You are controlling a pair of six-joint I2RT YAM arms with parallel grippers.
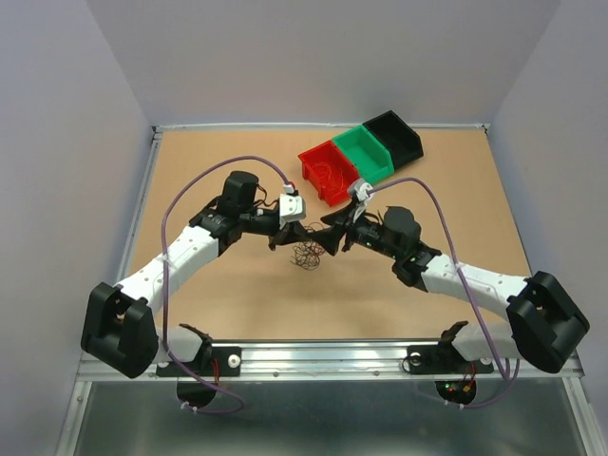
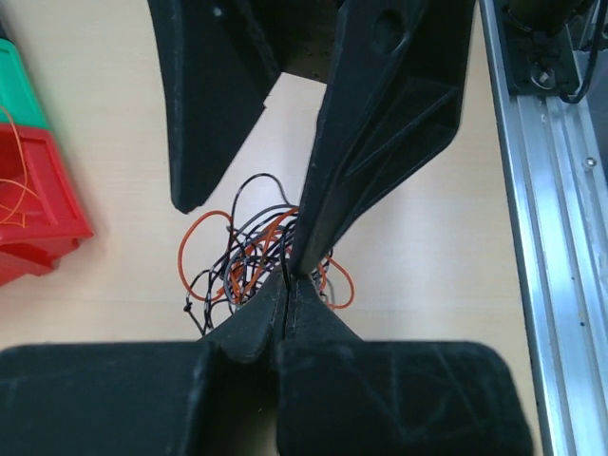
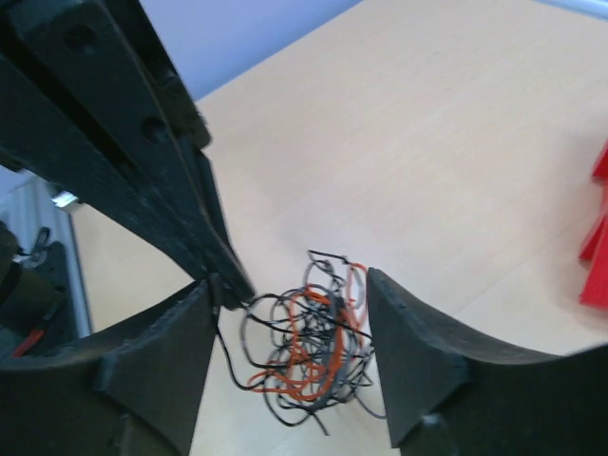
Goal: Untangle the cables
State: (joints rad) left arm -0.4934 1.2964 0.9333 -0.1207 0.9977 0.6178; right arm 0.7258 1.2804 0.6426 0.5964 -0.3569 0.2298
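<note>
The cables (image 1: 306, 255) are a small wiry clump of red-orange, black and dark strands hanging above the tan table, between the two grippers. My left gripper (image 2: 287, 283) is shut, with a thin black strand of the cables (image 2: 249, 255) pinched in the seam of its tips. In the top view the fingers of both grippers meet right at the clump. My right gripper (image 3: 290, 353) stands open with the cables (image 3: 315, 342) hanging in the gap between its fingers, touching neither clearly. One finger (image 3: 418, 356) is close to the red loops.
Red bin (image 1: 327, 172), green bin (image 1: 363, 153) and black bin (image 1: 394, 135) stand in a row at the back right. The red one holds a loose orange wire. An aluminium rail (image 2: 541, 190) runs along the table's near edge. Lilac cables (image 1: 204, 180) loop over both arms.
</note>
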